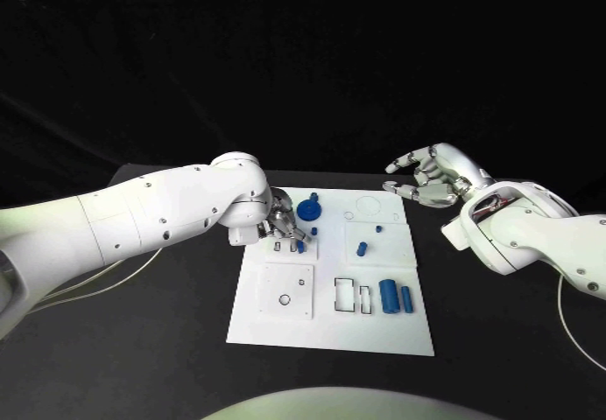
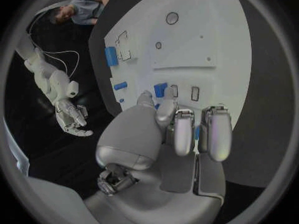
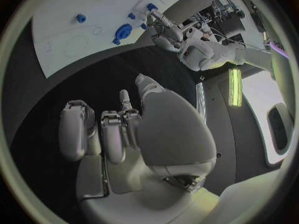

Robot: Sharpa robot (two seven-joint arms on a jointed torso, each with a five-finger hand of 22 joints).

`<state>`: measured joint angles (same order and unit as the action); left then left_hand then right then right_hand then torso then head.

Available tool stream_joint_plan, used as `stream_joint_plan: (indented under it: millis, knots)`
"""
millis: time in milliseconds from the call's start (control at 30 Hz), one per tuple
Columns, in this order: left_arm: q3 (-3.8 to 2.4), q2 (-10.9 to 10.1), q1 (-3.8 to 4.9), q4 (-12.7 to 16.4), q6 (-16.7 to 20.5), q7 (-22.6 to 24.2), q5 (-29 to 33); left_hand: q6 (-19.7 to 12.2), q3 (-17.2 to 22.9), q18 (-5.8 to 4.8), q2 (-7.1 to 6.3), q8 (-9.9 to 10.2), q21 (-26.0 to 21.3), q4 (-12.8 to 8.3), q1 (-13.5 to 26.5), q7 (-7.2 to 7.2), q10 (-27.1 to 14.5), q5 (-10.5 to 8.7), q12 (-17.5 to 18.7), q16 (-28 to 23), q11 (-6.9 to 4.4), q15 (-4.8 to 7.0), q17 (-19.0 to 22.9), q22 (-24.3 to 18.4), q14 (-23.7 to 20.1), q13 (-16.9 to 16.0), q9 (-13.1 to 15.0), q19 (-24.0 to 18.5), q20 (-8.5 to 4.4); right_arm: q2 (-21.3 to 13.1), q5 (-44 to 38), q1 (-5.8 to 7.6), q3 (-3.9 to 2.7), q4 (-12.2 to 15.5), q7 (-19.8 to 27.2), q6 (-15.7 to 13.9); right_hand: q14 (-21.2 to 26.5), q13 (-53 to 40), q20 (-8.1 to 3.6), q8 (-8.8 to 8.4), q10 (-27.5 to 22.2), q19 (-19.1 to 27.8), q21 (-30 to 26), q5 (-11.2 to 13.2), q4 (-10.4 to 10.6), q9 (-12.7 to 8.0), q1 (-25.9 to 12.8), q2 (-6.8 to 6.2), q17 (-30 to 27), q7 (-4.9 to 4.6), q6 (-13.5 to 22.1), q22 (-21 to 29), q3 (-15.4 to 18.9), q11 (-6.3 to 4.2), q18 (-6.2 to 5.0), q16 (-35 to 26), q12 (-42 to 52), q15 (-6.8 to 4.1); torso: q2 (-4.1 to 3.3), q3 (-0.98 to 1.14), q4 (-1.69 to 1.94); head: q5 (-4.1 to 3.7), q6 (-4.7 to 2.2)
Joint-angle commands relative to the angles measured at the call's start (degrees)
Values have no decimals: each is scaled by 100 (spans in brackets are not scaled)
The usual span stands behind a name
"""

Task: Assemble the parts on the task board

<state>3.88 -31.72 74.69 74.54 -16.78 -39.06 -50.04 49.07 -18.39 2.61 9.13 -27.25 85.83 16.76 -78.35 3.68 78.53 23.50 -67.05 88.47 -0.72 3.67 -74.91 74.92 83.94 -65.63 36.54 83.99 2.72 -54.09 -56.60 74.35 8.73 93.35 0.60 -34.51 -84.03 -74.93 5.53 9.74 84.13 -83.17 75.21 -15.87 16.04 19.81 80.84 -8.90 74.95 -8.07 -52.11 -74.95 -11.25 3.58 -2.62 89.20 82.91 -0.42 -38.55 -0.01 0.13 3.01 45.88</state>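
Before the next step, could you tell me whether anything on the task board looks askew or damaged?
Nothing stands out: the task board lies flat and the blue parts look intact.

My left hand (image 1: 280,220) is hovering over the far left part of the board (image 1: 331,337), beside the round part (image 1: 309,210). My right hand (image 1: 433,177) is hanging off the board's far right corner. Two cylinders (image 1: 397,297) are lying near its front edge.

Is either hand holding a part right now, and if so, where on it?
The right hand holds nothing, its fingers curled above the table. The left hand is down at a small blue part on the task board; whether it grips it cannot be told.
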Motion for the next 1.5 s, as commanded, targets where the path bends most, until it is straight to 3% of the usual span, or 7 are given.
stream_joint_plan:
  millis: [33, 600, 700, 1200, 1300, 1367, 1500]
  knots:
    - [0, 24, 4, -19, -129, -12, 84, 24, 33, -85, 11, -21, 34, -11, -47, -10, -3, 9, 19, 37, -17, 46, -1259, 781, 555, 2, 9, 126, -29, 10, -82, -10, 2, 2, -26, 60, -512, -789, -25, 18, 36, 20, -17, -32, 9, 5, 19, -56, 1146, 2, 29, -782, -36, -33, -91, -28, -28, -37, -1, 2, 7, -5, 10]
    - [14, 81, 2, -106, -164, -11, 98, 33, 88, -90, 31, -122, 43, -19, -137, -42, 1, -84, 33, 54, -44, 70, -1294, 806, 562, 20, 34, 137, -52, 22, -82, -30, 3, -10, -41, 113, -518, -811, -25, 26, 53, 14, -5, -37, 12, 9, 13, -58, 1170, 3, 18, -788, -46, -34, -88, -21, -6, -37, 2, 2, 8, -20, 39]
    - [16, 89, 2, -113, -176, -3, 126, -13, 261, -89, 90, -188, 41, -34, -362, -69, 0, -249, 44, 56, -69, 94, -1297, 811, 562, 34, 38, 135, -78, 19, -83, -31, 4, -13, -46, 123, -518, -811, -25, 26, 53, 14, -5, -37, 12, 9, 13, -58, 1170, 3, 18, -788, -46, -34, -88, -21, -6, -37, 3, 0, 8, -20, 49]
    - [22, 112, 2, -152, -190, 29, 179, -72, 985, -93, -71, -339, 41, -11, -833, -102, -18, -255, 93, 62, -100, 124, -1310, 841, 565, 85, -2, 140, -114, 24, -84, -38, 6, -22, -55, 154, -517, -812, -25, 32, 55, 15, -9, -43, 14, 13, 12, -56, 1167, 5, 9, -787, -56, -35, -89, -22, -3, -37, 10, 4, 11, -18, 64]
    - [25, 114, 1, -157, -172, 42, 180, -107, 1454, -95, -248, -390, 43, 0, -899, -96, -21, -248, 103, 66, -94, 118, -1317, 857, 566, 95, -24, 146, -115, 25, -84, -40, 6, -23, -56, 160, -517, -813, -25, 32, 55, 15, -9, -43, 14, 13, 12, -56, 1167, 5, 9, -787, -56, -35, -89, -22, -3, -37, 10, 4, 10, -11, 57]
    - [27, 113, 1, -158, -161, 53, 183, -120, 2107, -98, -502, -467, 41, 8, -768, -88, -18, -176, 108, 68, -81, 122, -1321, 870, 567, 105, -44, 149, -93, 26, -84, -42, 7, -25, -57, 165, -518, -817, -25, 36, 59, 13, -6, -46, 14, 15, 11, -55, 1169, 5, 4, -789, -60, -35, -88, -22, 1, -37, 11, 6, 9, -4, 54]
    - [31, 103, 0, -159, -159, 66, 248, -191, 3944, -94, -1356, -728, 35, -17, -203, -32, 1, 93, 112, 70, -54, 71, -1324, 897, 567, 128, 2, 157, -106, 26, -84, -45, 8, -28, -60, 178, -517, -818, -25, 39, 60, 15, -10, -48, 15, 17, 9, -55, 1167, 6, -1, -787, -64, -36, -89, -22, 3, -37, 14, 7, 10, 13, 40]
